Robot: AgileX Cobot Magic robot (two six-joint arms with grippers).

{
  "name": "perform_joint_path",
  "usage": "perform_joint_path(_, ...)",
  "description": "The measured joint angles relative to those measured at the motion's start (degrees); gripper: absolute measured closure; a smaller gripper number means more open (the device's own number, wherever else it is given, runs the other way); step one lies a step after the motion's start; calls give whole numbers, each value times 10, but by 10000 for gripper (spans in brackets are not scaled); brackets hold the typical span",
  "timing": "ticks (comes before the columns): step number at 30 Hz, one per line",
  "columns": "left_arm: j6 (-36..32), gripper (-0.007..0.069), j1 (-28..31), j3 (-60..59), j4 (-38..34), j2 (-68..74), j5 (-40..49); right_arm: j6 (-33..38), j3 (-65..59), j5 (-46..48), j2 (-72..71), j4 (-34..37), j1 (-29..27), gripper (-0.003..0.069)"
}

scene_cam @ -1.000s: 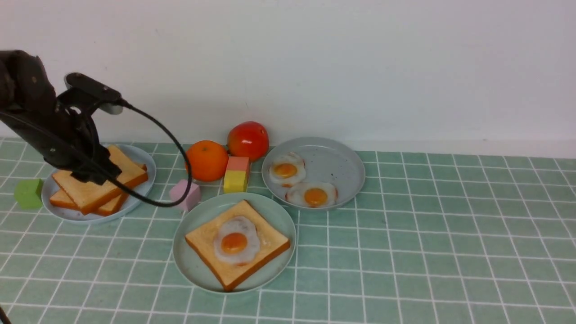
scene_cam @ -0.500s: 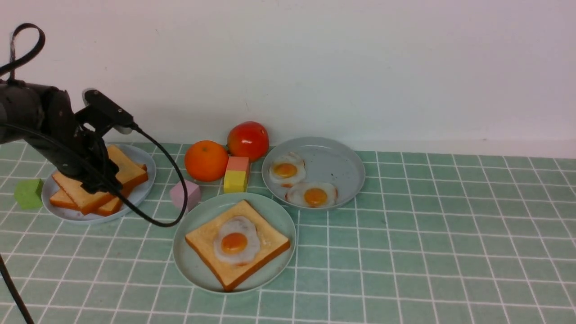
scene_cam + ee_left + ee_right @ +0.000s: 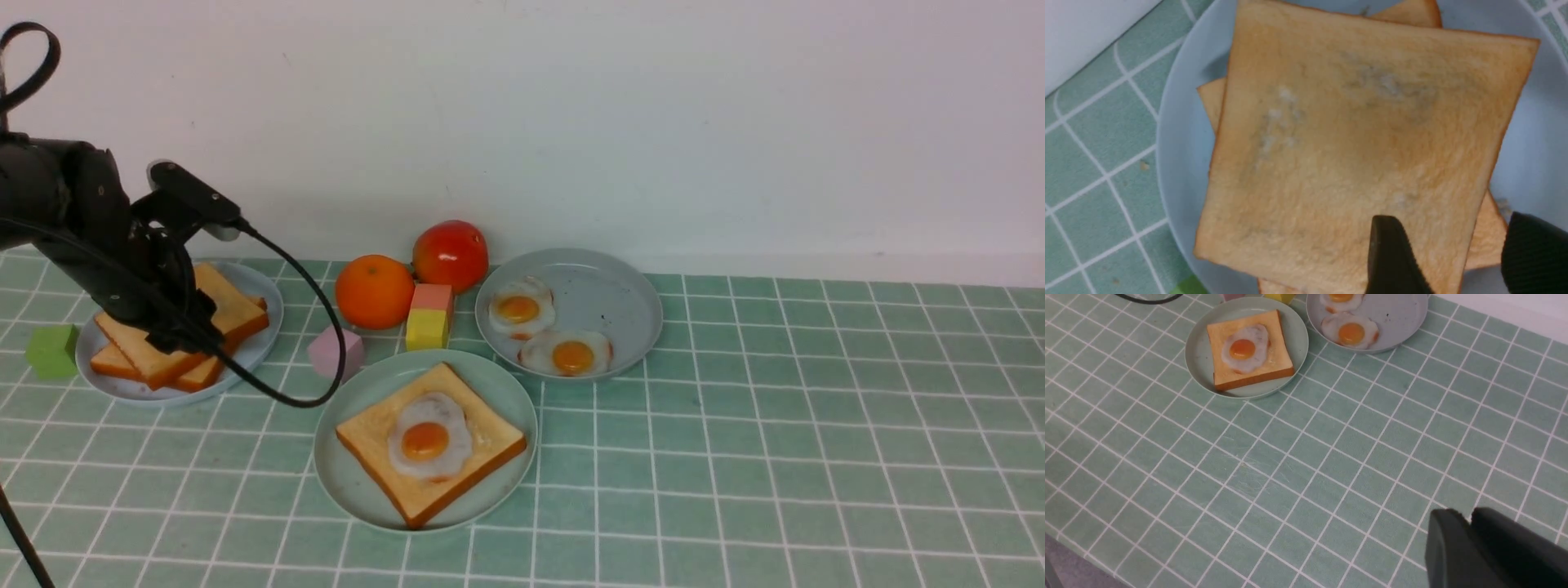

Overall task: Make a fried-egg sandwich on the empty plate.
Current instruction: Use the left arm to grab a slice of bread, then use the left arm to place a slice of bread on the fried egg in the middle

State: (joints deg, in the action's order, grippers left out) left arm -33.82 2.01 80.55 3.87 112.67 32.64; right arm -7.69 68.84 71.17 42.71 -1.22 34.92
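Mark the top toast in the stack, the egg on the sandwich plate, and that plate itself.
top toast (image 3: 1355,134), left wrist view, middle of its upper face.
egg (image 3: 424,441), front view, on its yolk.
mint plate (image 3: 347,482), front view, bare patch left of the bread.

Tiled tbl (image 3: 775,457), 3 plates (image 3: 343,482) (image 3: 612,302) (image 3: 131,389), fruit (image 3: 375,291) (image 3: 451,255), blocks (image 3: 51,351) (image 3: 335,353) (image 3: 430,317)

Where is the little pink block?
In the front view, the pink block sits left of centre, between the light-blue toast plate and the mint-green plate.
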Motion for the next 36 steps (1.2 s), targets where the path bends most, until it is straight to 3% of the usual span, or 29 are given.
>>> perform_joint_path(15, -4, 276, 0, 0, 22, 34, -25, 0, 0, 6, 0, 4, 0, 553)
perform_joint_path(18, -4, 352, 0, 0, 23, 34, -25, 0, 0, 6, 0, 12, 0, 553)
perform_joint_path(22, -4, 575, -3, 0, 23, 31, -18, 0, 0, 6, 0, 17, 0, 548)
perform_joint_path(23, -4, 597, -3, 0, 24, 28, -14, 0, 0, 6, 0, 17, 0, 547)
perform_joint_path(30, 21, 604, -13, 0, -13, -48, 48, 1, 0, 15, 0, 17, 0, 545)
perform_joint_path(33, 105, 604, -73, -10, -32, -121, 89, 11, 0, 15, 0, 17, 0, 540)
perform_joint_path(34, 105, 604, -73, -10, -32, -121, 89, 11, 0, 15, 0, 17, 0, 540)
perform_joint_path(36, 150, 604, -140, -38, -30, -155, 110, 14, 0, 15, 0, 17, 0, 537)
